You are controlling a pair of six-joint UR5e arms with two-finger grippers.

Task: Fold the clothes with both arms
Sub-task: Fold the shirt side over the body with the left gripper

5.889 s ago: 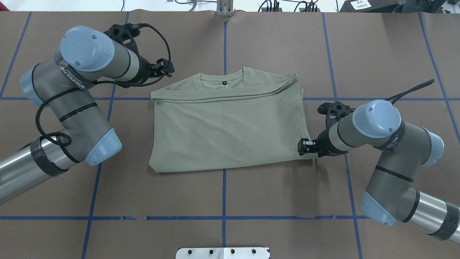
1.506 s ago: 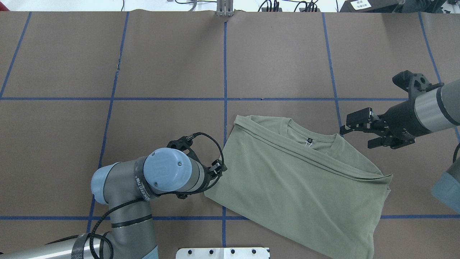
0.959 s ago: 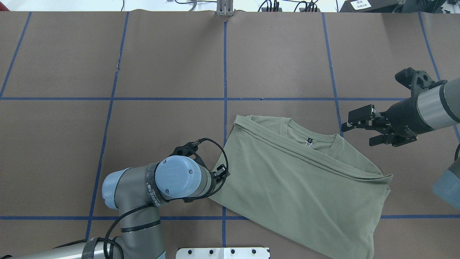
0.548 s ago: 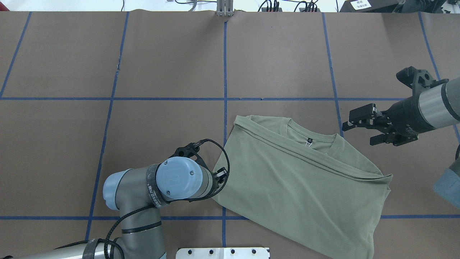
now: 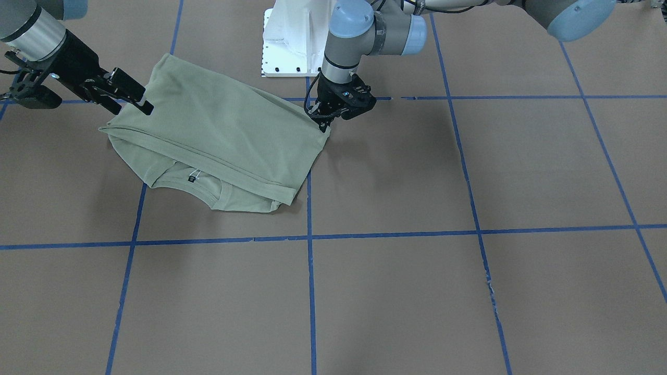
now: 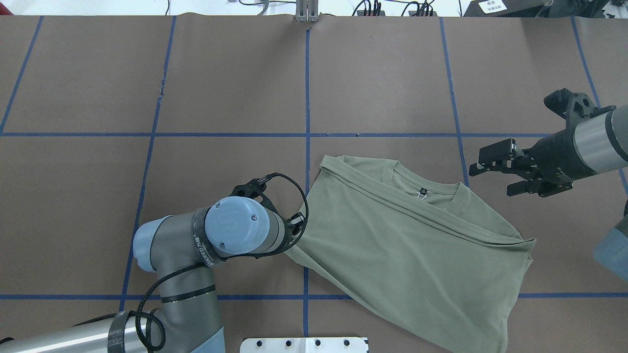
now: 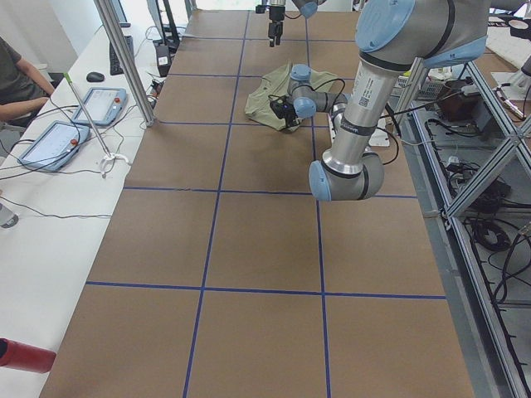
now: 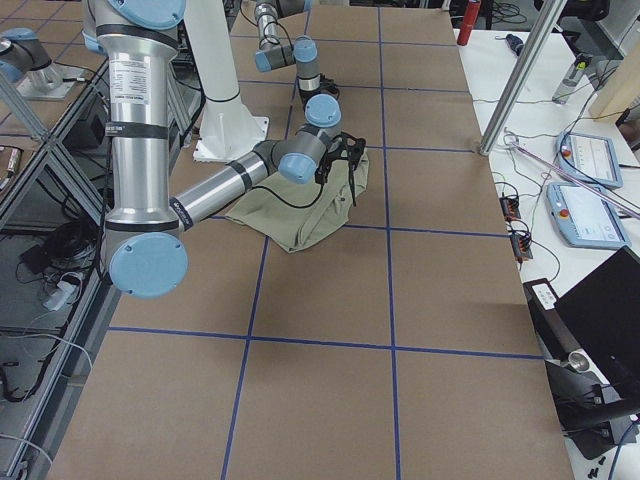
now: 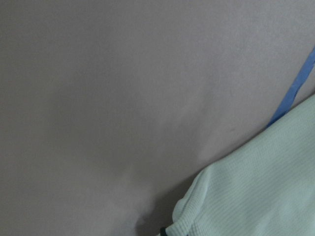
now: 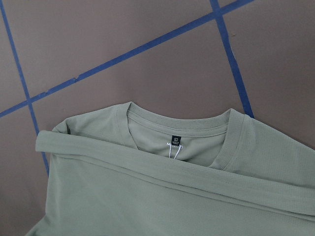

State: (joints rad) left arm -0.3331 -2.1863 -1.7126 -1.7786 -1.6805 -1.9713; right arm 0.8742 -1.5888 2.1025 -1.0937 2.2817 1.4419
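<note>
Left gripper [image 5: 324,123] is pinched on a hem corner of the shirt [image 6: 417,255]; from overhead its wrist hides the fingers. Right gripper [image 6: 490,179] hangs with jaws apart just beside the collar [image 6: 427,184], touching nothing. The shirt lies folded and skewed across blue tape lines [image 6: 307,98] on the brown table [image 6: 221,73], near the white base [image 6: 304,344].

My table [image 6: 221,73] wears brown paper crossed by blue tape lines [image 6: 307,88]. A white base plate [image 6: 304,344] sits at its edge on my side. Across from me, a white desk [image 7: 58,249] holds 2 tablets [image 7: 104,106], cables [image 7: 50,211] and a red cylinder [image 7: 23,355]; a black monitor stands beside the tablets.
</note>
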